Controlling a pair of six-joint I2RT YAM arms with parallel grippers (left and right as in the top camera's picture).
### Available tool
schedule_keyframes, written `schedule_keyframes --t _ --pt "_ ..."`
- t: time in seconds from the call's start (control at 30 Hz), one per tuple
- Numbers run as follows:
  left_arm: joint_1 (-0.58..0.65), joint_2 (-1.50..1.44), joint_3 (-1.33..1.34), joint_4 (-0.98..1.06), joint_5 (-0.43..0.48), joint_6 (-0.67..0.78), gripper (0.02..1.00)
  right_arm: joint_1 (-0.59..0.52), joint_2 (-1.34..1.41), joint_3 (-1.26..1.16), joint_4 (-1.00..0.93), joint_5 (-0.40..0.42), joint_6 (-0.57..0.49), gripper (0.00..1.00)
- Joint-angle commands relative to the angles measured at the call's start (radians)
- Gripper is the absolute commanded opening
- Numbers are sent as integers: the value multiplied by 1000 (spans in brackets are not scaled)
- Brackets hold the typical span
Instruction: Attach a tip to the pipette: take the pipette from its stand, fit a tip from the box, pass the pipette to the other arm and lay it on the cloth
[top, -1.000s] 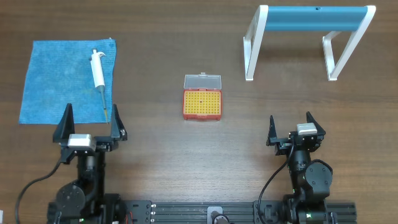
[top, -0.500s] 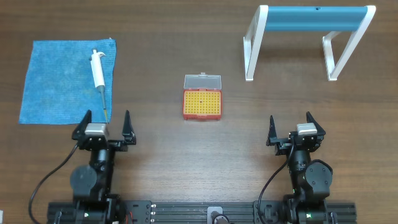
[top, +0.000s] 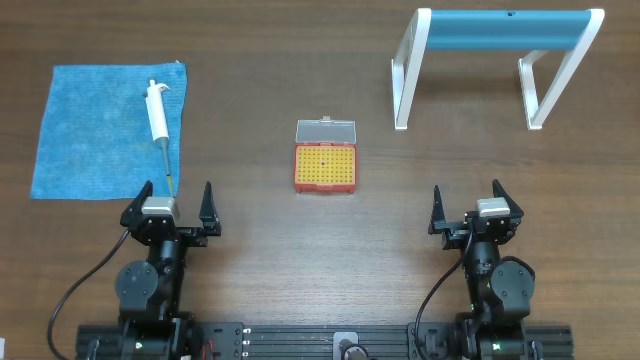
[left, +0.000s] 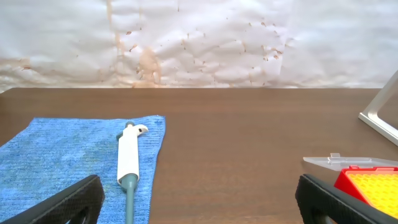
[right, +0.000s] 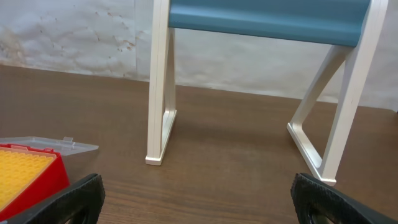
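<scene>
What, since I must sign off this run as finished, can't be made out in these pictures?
1. Top view: the tip on the pipette is too small to judge its seating.
2. Left wrist view: the pipette's lower end is cut off by the bottom edge.
3. Both wrist views: the tip box is cut off by picture edges; in the top view its empty slots are too small to count.
</scene>
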Motion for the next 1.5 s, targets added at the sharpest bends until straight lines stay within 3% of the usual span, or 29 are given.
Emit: schedule_keyframes --t 0.03,1.5 --pt "1 -9 -1 -10 8 -9 996 5 -5 -2 -6 5 15 974" --pt "1 -9 -1 -10 8 -9 996 -7 -14 -2 -11 50 16 974"
